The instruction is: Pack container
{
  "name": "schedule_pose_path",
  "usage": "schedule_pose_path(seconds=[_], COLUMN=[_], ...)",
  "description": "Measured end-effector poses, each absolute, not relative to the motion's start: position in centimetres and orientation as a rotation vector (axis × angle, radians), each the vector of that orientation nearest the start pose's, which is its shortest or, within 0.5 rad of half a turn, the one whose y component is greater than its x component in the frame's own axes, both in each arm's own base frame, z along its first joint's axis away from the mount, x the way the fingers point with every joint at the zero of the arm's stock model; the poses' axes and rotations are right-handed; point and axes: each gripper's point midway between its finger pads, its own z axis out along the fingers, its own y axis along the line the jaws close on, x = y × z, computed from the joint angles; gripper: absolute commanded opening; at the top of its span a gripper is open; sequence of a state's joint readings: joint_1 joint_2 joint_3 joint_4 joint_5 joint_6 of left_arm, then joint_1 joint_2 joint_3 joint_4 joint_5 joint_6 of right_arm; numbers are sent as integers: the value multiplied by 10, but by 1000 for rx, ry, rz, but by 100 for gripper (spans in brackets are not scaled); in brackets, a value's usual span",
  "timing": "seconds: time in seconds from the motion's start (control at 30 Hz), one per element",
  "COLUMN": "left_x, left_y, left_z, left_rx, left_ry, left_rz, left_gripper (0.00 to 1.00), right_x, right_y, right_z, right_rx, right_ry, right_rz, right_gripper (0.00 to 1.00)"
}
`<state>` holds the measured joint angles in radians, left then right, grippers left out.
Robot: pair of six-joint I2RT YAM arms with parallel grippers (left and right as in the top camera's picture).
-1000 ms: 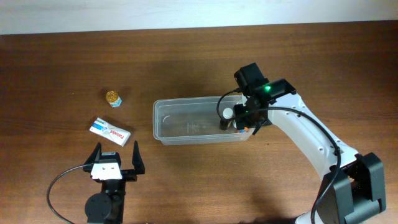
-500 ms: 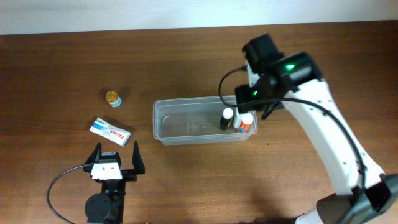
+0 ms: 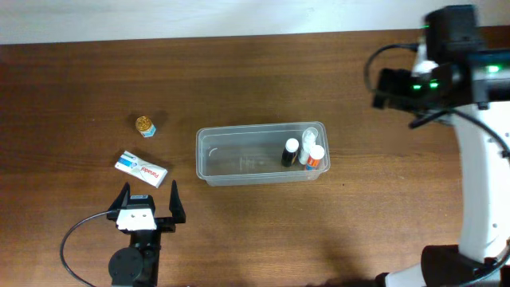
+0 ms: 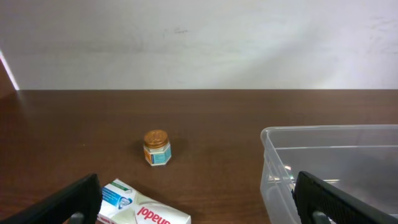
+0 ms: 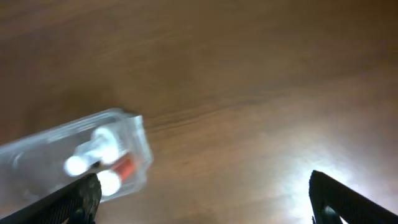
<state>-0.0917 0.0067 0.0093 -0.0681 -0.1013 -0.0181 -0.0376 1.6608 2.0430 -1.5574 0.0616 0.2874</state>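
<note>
The container [image 3: 239, 127] is a clear shallow bin at mid-table, also seen in the left wrist view [image 4: 336, 155] and the right wrist view [image 5: 134, 134]. Standing at its right end are a black bottle with a white cap [image 3: 289, 152], a white bottle [image 3: 307, 142] and a white-capped orange one [image 3: 316, 158]. My right gripper [image 3: 394, 86] hangs open and empty high over the bare table, back right of the bin [image 5: 211, 205]. My left gripper [image 3: 148, 209] rests open near the front left [image 4: 199, 208], with nothing between its fingers.
A small gold-lidded jar [image 3: 144, 126] [image 4: 157, 147] stands on the table left of the bin. A white medicine box [image 3: 141, 168] [image 4: 146, 210] lies just ahead of the left gripper. A pale wall runs along the table's far edge.
The right gripper opened over the bin's right end, left a white-capped bottle there, then rose and swung away to the back right. The left arm has not moved.
</note>
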Motion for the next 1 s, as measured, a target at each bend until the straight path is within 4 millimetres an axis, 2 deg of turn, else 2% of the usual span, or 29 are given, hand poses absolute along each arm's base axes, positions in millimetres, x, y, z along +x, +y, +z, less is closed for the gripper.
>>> schedule_pose_path(seconds=[0.17,0.27,0.4,0.6,0.7,0.83,0.93,1.0], left_x=[246,246,246,244,238,231,236,243], left_y=[-5,-5,-6,-28,-35,-33,-30,-29], left_z=[160,160,163,173,199,249,282,293], left_rx=[-17,-17,-13,83,119,114,104,100], left_ry=[1636,1636,1624,1603,1602,1657,1736,1838], left_rz=[-1,-2,-8,-111,-148,-143,-127,-125], left_gripper=[99,99,99,99,99,99,99,99], right_x=[333,330,328,328,328,328,328,328], right_y=[-59,-72,-79,-80,-80,-80,-80,-80], right_z=[295,295,295,295,295,295,295,295], right_rx=[604,653,681,682,683,682,684,683], right_ry=[2697,2688,2681,2681,2681,2681,2681,2682], right_rz=[-67,-84,-95,-96,-95,-97,-99,-100], right_gripper=[98,98,98,98,98,98,98,98])
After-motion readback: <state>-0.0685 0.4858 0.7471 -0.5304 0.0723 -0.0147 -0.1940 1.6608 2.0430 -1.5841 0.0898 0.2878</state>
